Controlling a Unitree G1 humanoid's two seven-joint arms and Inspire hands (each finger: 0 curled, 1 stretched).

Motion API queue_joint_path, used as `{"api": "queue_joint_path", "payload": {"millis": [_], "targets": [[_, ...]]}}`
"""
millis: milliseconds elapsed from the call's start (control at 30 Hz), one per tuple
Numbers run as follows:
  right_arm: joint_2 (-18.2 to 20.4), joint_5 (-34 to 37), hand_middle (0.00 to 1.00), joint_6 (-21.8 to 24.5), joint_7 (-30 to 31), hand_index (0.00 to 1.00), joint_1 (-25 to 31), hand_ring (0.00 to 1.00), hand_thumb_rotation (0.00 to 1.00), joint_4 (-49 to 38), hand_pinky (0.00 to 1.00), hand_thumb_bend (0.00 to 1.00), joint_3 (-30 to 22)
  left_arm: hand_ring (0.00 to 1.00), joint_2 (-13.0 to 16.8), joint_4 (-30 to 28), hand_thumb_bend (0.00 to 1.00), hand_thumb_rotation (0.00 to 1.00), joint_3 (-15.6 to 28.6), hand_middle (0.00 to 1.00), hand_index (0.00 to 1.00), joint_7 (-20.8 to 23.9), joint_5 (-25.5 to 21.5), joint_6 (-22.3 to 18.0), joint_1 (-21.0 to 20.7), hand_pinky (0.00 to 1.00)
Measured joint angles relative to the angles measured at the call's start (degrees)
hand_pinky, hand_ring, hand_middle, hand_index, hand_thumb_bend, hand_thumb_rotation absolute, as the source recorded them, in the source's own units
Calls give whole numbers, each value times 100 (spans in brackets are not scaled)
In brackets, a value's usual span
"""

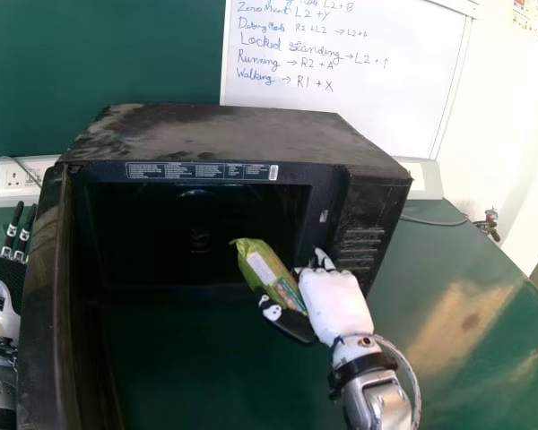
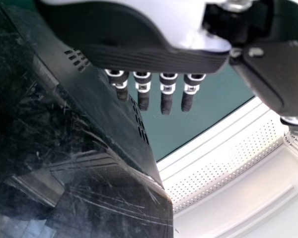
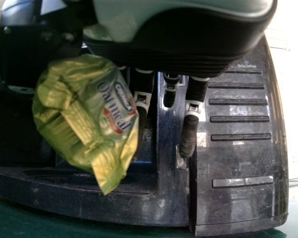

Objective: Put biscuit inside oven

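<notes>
One biscuit packet (image 1: 267, 269) is held by the right hand (image 1: 334, 303), before the oven (image 1: 215, 130), near the control-panel side of its mouth. The thumb (image 1: 291, 324) lies against one side of the packet and bent fingers against the other, so the hand is partly closed around its lower end. The farther end is therefore free and points to the oven's mouth, which should let the packet enter first. Whether it already crosses the oven's front edge, I cannot say surely, because the inside is dark.

The door (image 1: 43, 313) stands wide at the oven's left, so the way is not blocked. Outside this door is the left hand (image 1: 5, 321), its fingers straight, holding nothing; from there, I judge, it could later push the door closed.

One right finger (image 3: 188, 136) overlaps the oven's frame, so the next move should go toward the oven's middle, or it may catch.
</notes>
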Motion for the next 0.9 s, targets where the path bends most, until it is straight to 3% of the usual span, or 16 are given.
{"api": "queue_joint_path", "payload": {"millis": [167,367,700,900], "targets": [[10,8,47,0,0,51,-61,43,0,41,41,53,0,13,-1,-17,14,67,-2,39,86,0,5,-30,6,0],[40,31,45,-2,79,52,-337,43,0,243,41,53,26,13,-6,-31,13,62,-1,39,86,27,4,-19,4,0],[123,287,46,-227,-53,52,-677,49,0,656,48,53,139,12,-21,-61,13,66,-1,39,85,21,0,-13,6,0],[135,326,47,-302,-56,52,-1010,49,0,995,47,53,266,13,-34,-104,12,74,-1,39,86,23,-2,6,15,0]]}}
